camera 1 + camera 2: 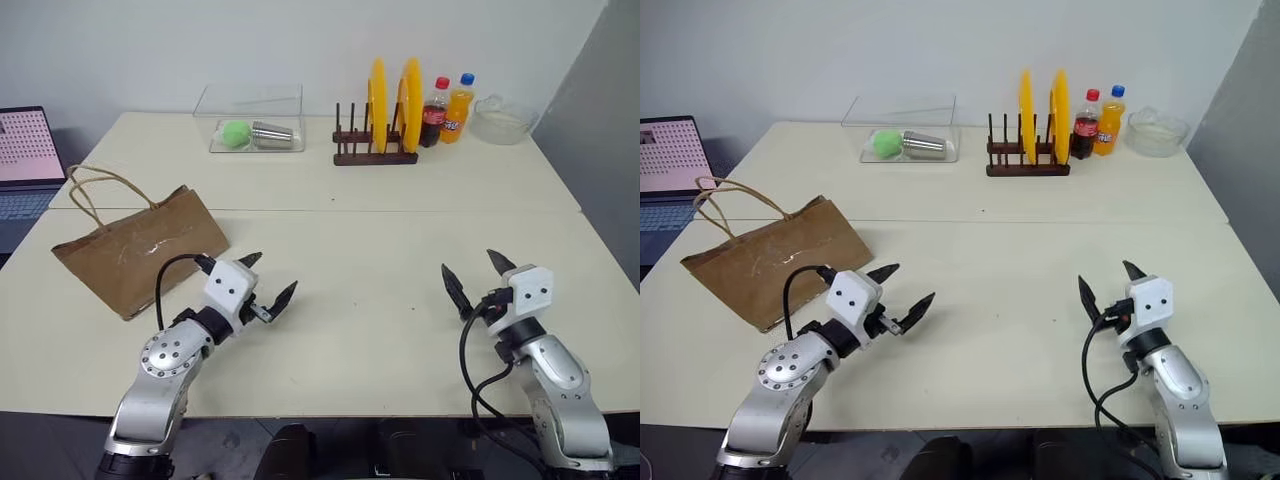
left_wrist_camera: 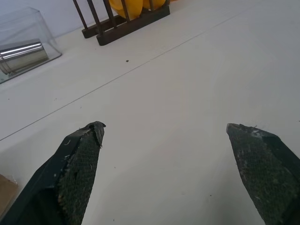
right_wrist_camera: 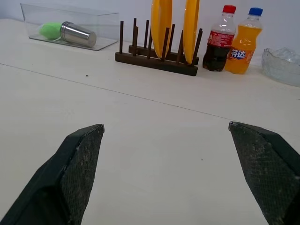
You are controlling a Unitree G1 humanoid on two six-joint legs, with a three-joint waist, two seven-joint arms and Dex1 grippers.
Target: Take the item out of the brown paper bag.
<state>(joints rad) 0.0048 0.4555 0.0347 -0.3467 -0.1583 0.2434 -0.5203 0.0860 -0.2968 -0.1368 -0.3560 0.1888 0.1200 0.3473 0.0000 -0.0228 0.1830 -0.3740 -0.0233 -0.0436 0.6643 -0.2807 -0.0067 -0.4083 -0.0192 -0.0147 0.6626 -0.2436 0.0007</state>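
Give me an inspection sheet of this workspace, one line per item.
Surface: pale table with a seam across the middle.
Job's things: brown paper bag lying flat at the left; item not visible.
Clutter: clear box holding a green ball and metal cup; wooden rack with two yellow plates; cola bottle; orange soda bottle; glass bowl.
Grippers: left gripper open, beside the bag; right gripper open; both holding nothing.
Cables: black cable looping by the right wrist.
Surroundings: laptop at the far left; white wall.
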